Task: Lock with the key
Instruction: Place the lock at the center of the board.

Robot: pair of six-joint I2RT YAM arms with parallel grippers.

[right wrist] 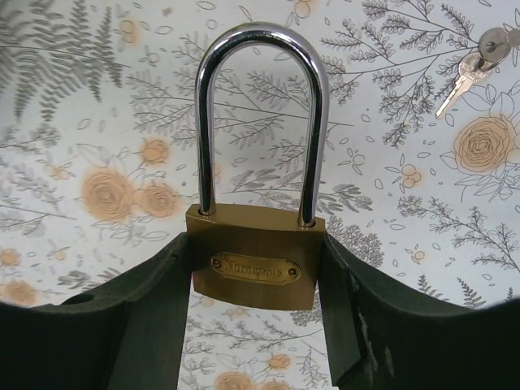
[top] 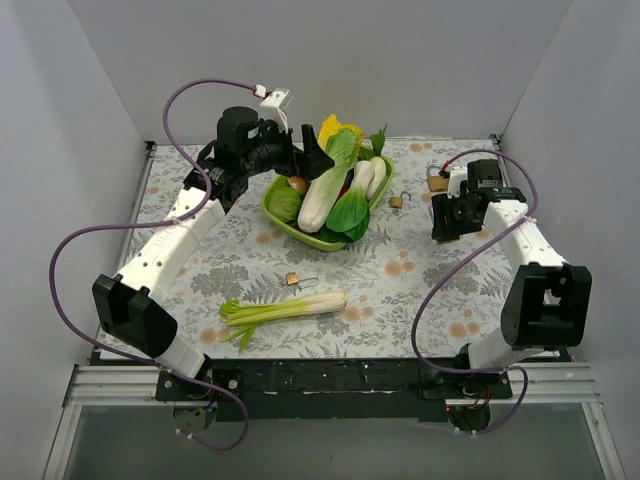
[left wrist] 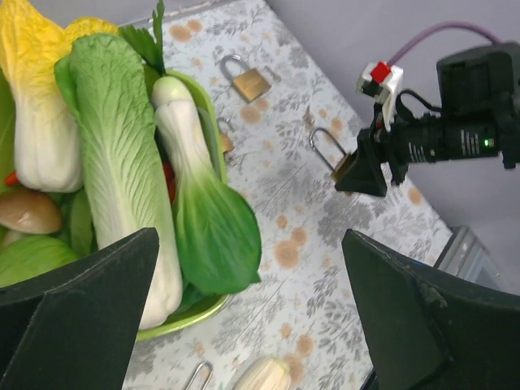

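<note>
The brass padlock [right wrist: 254, 262] is sitting clamped by its body between the right gripper's [right wrist: 255, 286] jaws, over the floral cloth [right wrist: 97, 122] on the table's right side. Both legs of its steel shackle are sunk in the body. A small key [right wrist: 465, 71] is lying just beyond. The left gripper [left wrist: 250, 268] is hovering wide open, empty, over the green bowl [left wrist: 213, 138].

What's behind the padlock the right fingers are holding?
Only the floral tablecloth shows behind the padlock, with a key off to its upper right. Whatever lies behind its brass body and the fingers is hidden.
</note>
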